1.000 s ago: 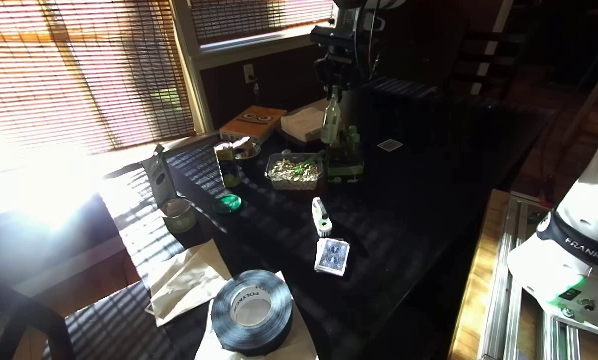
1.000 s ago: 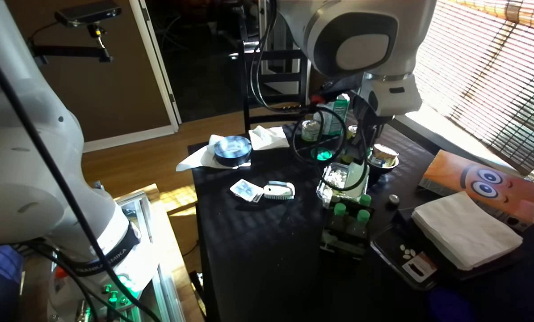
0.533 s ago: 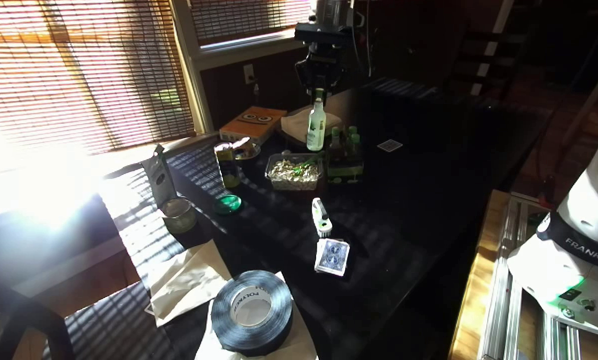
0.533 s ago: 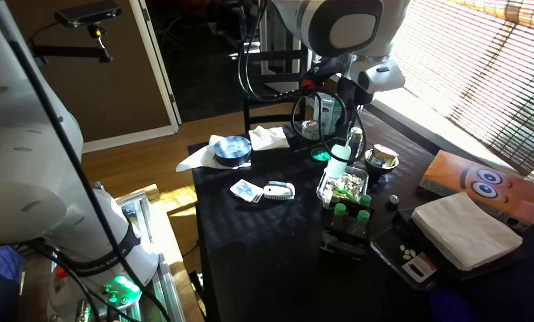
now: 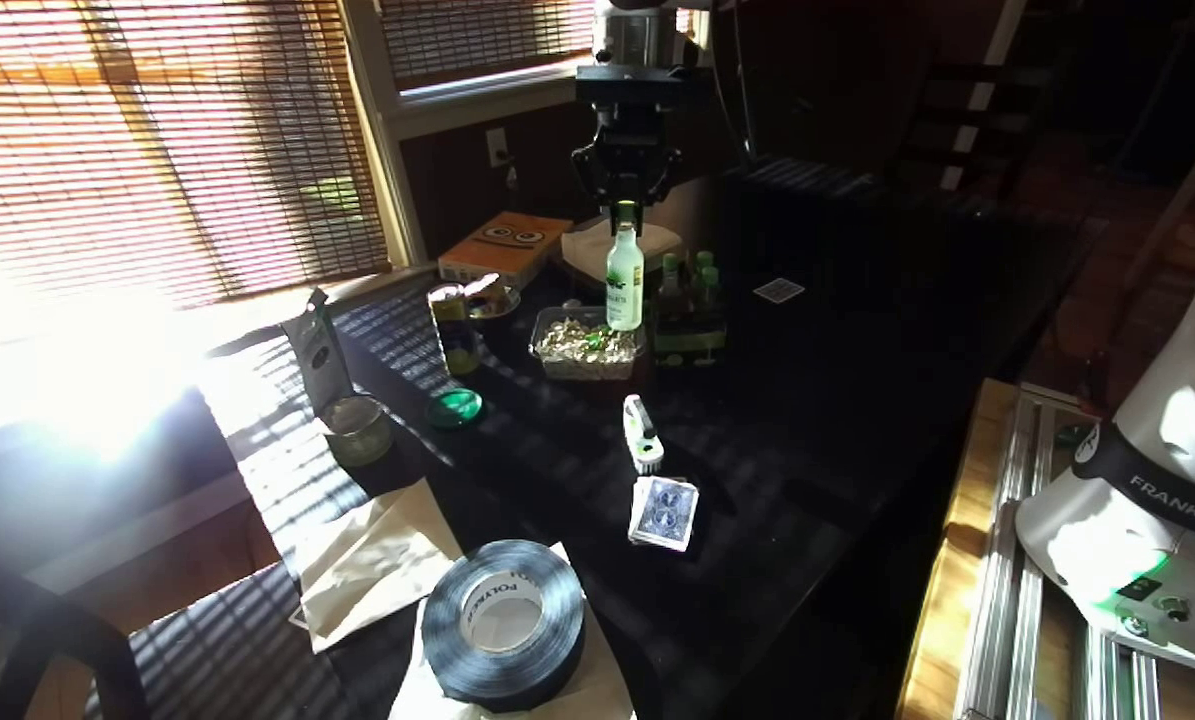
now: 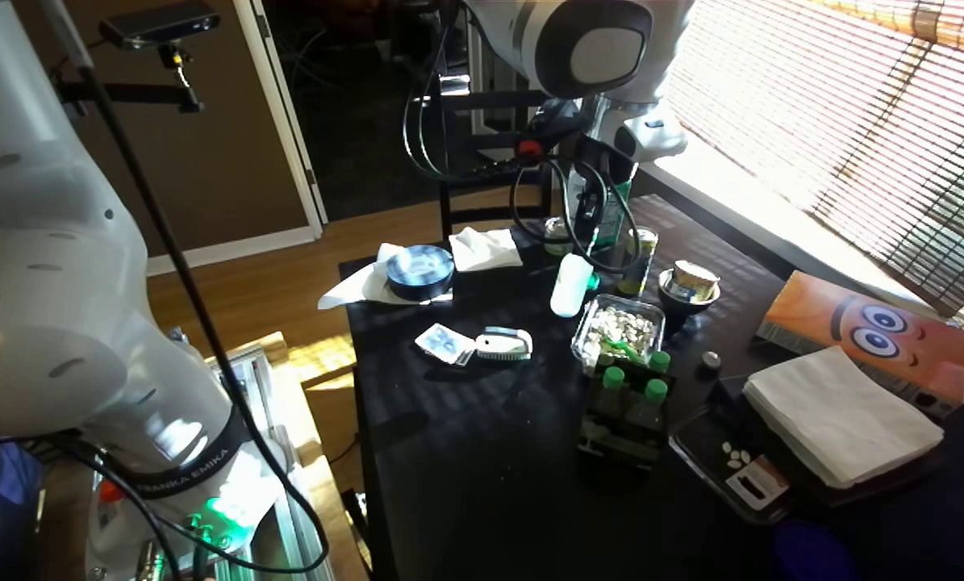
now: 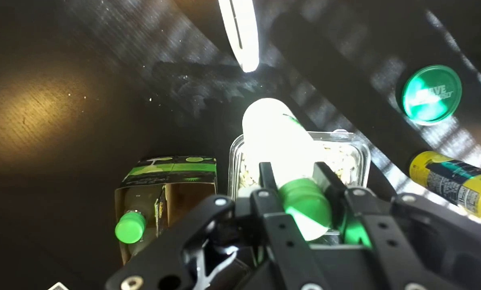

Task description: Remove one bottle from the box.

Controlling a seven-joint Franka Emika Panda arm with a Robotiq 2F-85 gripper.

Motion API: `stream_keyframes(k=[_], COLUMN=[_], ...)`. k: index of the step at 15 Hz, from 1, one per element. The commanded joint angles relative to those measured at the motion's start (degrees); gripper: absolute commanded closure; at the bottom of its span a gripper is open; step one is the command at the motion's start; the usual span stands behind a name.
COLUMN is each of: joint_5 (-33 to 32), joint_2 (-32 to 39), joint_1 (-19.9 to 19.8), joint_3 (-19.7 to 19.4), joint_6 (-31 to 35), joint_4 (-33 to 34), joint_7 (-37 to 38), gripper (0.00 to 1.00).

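Observation:
My gripper (image 5: 625,212) is shut on the neck of a bottle (image 5: 624,285), just below its green cap (image 7: 304,197). The bottle is pale and brightly sunlit, and hangs nearly upright in the air, clear of the box. It also shows in an exterior view (image 6: 572,285) and, washed out white, in the wrist view (image 7: 270,129). The low dark box (image 6: 619,448) stands on the table with several green-capped bottles in it. In the wrist view the box (image 7: 184,167) is left of the gripper, with an empty compartment beside a green cap (image 7: 130,227).
A clear tray of pale bits (image 6: 623,323) stands beside the box, under the bottle in the wrist view. Near it are a yellow can (image 5: 454,330), a green lid (image 5: 455,408), a white brush (image 5: 643,435) and a card deck (image 5: 665,513). Napkins (image 6: 845,415) lie behind the box.
The gripper has carried the held bottle away from above the box, over the tray, toward the can and lid side. The box and other objects have stayed put.

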Motion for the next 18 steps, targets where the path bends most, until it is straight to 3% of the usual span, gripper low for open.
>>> stream_keyframes(k=[1, 9, 13, 18], joint_5=[1.9, -1.5, -7.0, -9.8], joint_2=[0.1, 6.9, 14.2, 22.6], joint_1=[0.3, 8.7, 12.5, 13.6], joint_3=[0.6, 6.9, 6.1, 3.3], joint_6=[1.2, 16.3, 15.9, 15.0], joint_4=[-0.6, 2.7, 8.4, 16.7], joint_7=[-0.9, 0.4, 0.5, -0.9], gripper=[0.93, 0.93, 0.93, 0.93])
